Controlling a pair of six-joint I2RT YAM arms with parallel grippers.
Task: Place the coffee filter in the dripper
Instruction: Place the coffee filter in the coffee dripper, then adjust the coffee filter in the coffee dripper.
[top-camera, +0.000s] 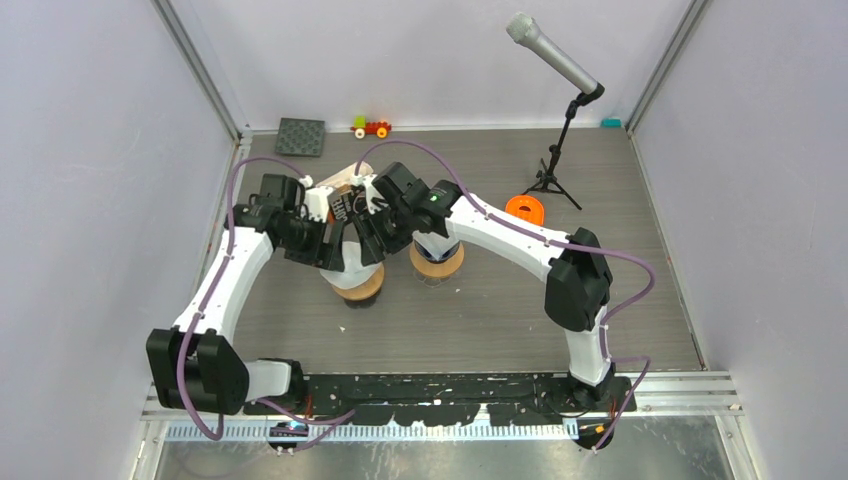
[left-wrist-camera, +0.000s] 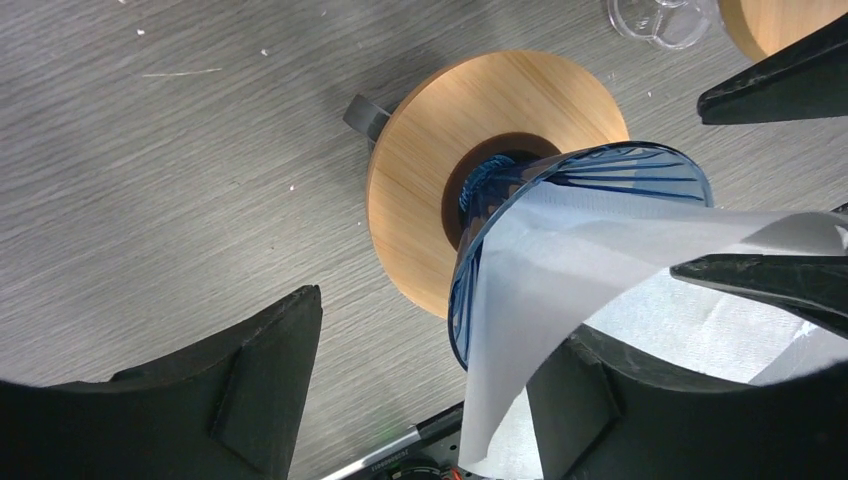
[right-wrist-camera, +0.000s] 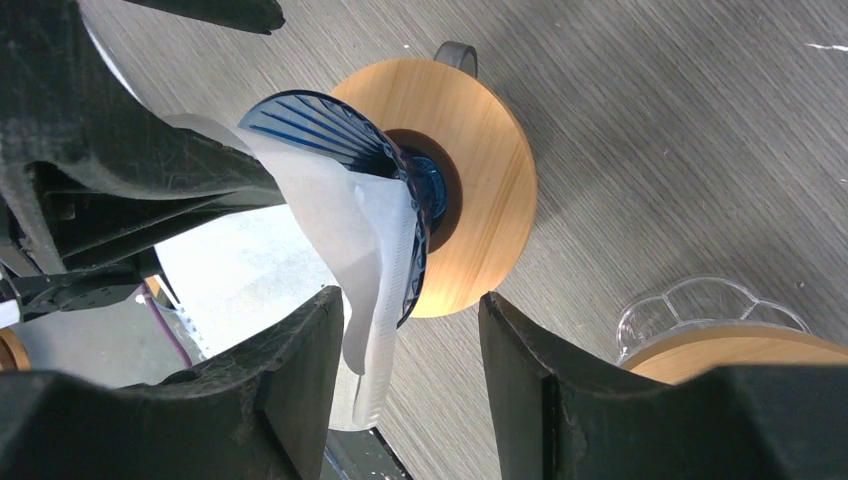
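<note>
- Mid-table (top-camera: 620, 300), both arms meet over one spot. The left arm (top-camera: 235, 275) reaches in from the left and the right arm (top-camera: 500, 235) from the right.
- Under them sits the round wooden base (left-wrist-camera: 450, 130) with a grey handle (left-wrist-camera: 365, 115) sticking out beyond it. A second dripper (right-wrist-camera: 700, 300) stands apart to the right and is not involved.
- The blue dripper (left-wrist-camera: 590, 170) rises from the hole in that base, its ribbed cone opening up toward both wrist cameras.
- The coffee filter (left-wrist-camera: 580, 250) is partly in. Its body lies against the cone's inner wall, but a wide flap spills over the rim on the side facing the grippers and hangs loose.
- The left gripper (left-wrist-camera: 430, 330) is spread wide and grips nothing. The flap's lower corner hangs just beside one finger (left-wrist-camera: 575, 400).
- The right gripper (right-wrist-camera: 412, 300) is also spread. It straddles the near rim, and the filter's crimped seam edge hangs between its fingers, close to the inner one (right-wrist-camera: 300, 390). Whether they touch, I cannot tell.
- My reading: the filter runs from the cone's throat outward over the rim toward the grippers. Seating it means pushing the flap down and inward along that line, and the right gripper looks better placed to do it.
</note>
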